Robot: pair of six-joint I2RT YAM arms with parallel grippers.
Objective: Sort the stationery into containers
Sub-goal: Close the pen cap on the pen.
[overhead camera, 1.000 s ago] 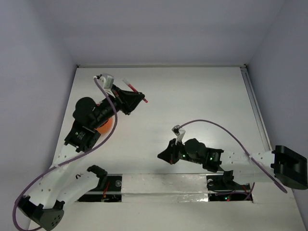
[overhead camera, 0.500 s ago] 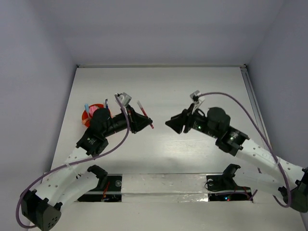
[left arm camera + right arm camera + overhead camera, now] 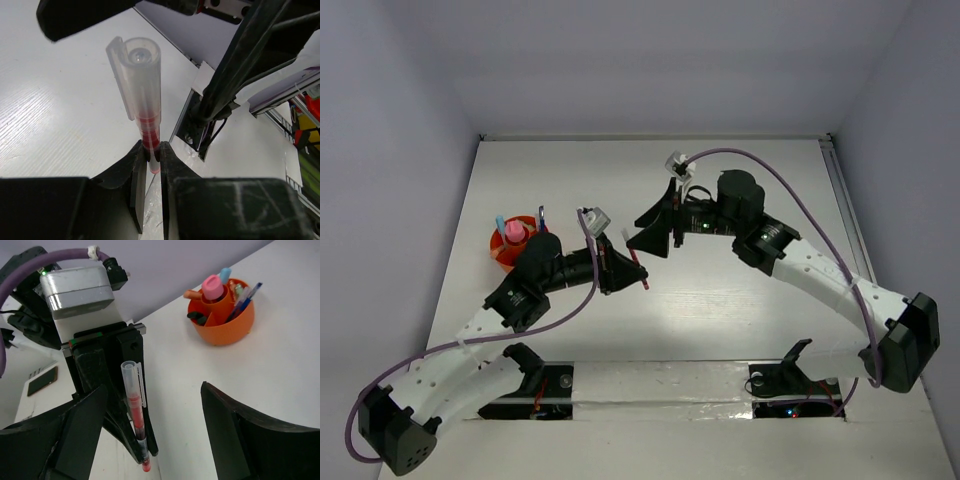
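Right wrist view: left hand (image 3: 142, 445) pinches the red pen (image 3: 134, 405) near its tip, so the wide-open right hand (image 3: 154, 390) should close squarely on the capped barrel before any release.

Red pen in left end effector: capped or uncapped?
Capped: the red pen wears a clear cap at its far end, beyond the left end effector.

On both arms, white link shells (image 3: 815, 272) and matte black joint housings (image 3: 738, 195) are noted; a purple cable (image 3: 55, 256) is routed along each; a silver-grey camera block (image 3: 75, 287) is fitted at the left wrist; black wedge fingers (image 3: 240, 430) are recorded on the right gripper (image 3: 648, 228).
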